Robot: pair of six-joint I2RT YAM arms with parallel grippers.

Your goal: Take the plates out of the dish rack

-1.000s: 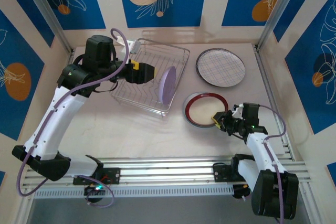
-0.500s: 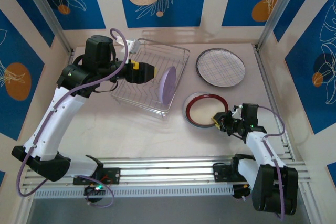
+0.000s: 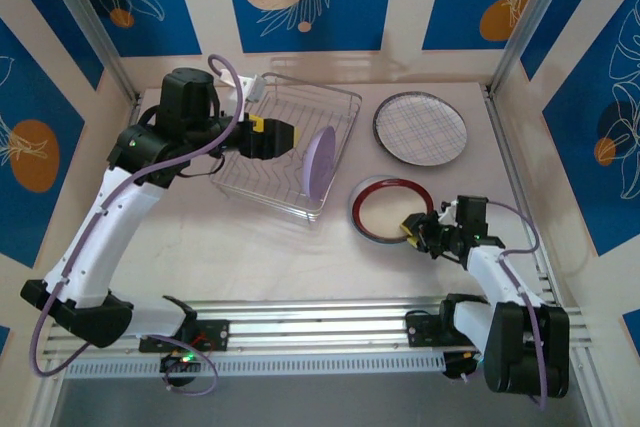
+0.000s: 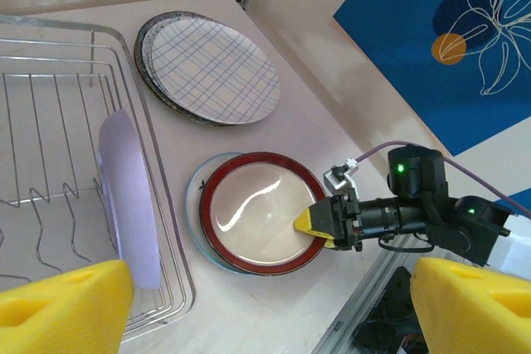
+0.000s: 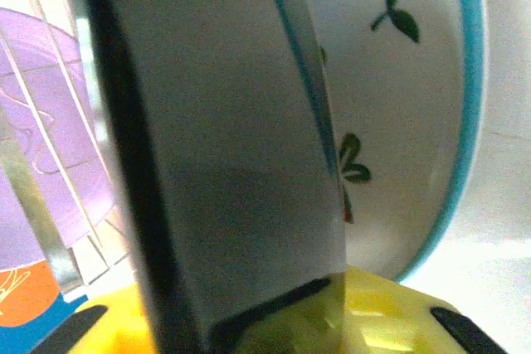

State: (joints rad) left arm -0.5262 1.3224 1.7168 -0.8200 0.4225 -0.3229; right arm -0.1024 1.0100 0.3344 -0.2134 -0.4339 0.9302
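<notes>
I log the pale table (image 3: 250, 247) carrying the wire dish rack (image 3: 315, 85) at left. A grid-lined plate (image 3: 420, 128) sits far right and a red-rimmed plate (image 3: 390, 209) nearer, each topping a stack.

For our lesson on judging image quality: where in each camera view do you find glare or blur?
Left wrist view: a bright glare streak crosses the red-rimmed plate's cream centre, and the yellow fingertips at the bottom edge are soft. Right wrist view: a dark plate edge sits so close that it blurs. Top external view: evenly lit, sharp, the dish rack wires distinct.
</notes>
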